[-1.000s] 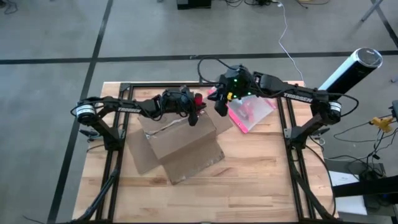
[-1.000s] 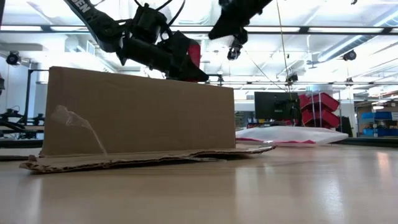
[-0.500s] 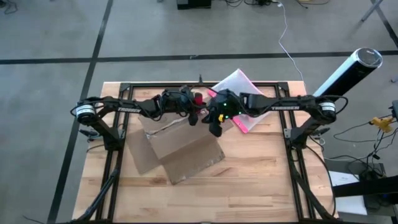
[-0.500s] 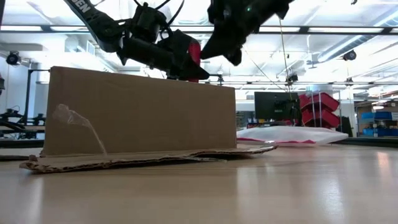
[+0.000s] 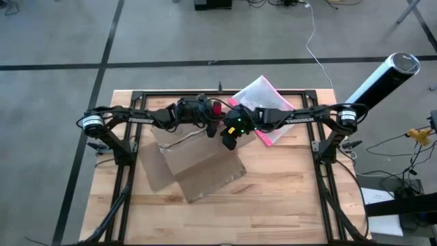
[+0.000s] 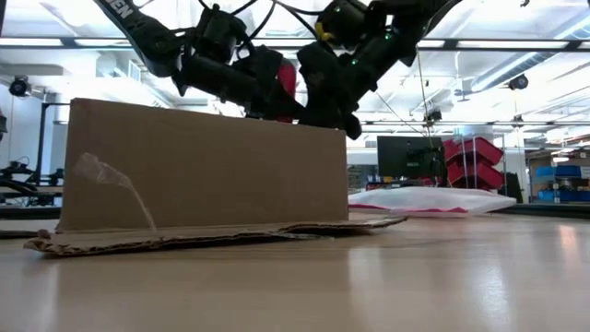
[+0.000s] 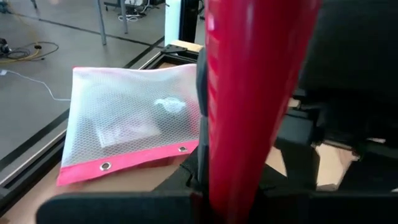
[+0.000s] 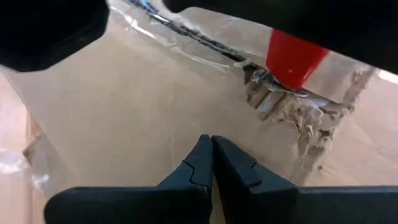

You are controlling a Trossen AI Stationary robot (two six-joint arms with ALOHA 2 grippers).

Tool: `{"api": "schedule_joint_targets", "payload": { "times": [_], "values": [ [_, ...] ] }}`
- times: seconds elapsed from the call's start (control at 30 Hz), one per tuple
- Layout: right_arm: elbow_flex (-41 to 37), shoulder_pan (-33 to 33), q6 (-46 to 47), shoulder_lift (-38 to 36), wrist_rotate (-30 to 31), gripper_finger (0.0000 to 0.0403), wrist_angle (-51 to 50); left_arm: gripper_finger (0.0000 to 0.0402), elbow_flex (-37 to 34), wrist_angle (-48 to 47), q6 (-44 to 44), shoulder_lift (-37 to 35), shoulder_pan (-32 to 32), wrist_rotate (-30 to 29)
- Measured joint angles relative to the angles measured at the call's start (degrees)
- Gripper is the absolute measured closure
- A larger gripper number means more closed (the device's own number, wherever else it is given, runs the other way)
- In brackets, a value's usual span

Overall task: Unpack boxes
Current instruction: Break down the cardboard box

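Wooden table [image 5: 287, 205] | box [image 5: 201, 160] under both my grippers | right gripper [image 8: 211, 146] closed, empty | left gripper [image 5: 213, 126] clamps red tool [image 7: 255, 93]

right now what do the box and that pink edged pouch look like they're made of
The box looks like matte brown corrugated cardboard: torn fibrous edges, with glossy clear tape along its seam. The pouch seems to be translucent white mesh plastic with a pink band and metal-looking eyelets.

A robotics lab or workshop: grey concrete floor [image 5: 54, 41] with dark lines and loose cables [image 5: 311, 37], strip lights on an open ceiling [image 6: 516, 28], red storage bins [image 6: 472, 152] and a monitor [image 6: 401, 155] behind the wooden table [image 5: 287, 205].
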Motion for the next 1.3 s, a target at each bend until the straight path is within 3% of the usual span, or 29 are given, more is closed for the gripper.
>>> {"api": "schedule_joint_targets", "payload": {
  "times": [1.1, 1.3],
  "values": [
    [-0.80, -2.48, 1.89, 0.12, 2.08, 0.0403, -0.20, 0.0379, 0.02, -28.18, 0.39, -13.08, -2.39, -0.01],
    [-0.84, -2.95, 1.89, 0.12, 1.76, 0.0403, -0.09, 0.0379, 0.02, -29.04, -0.44, -13.65, -3.29, -0.71]
  ]
}}
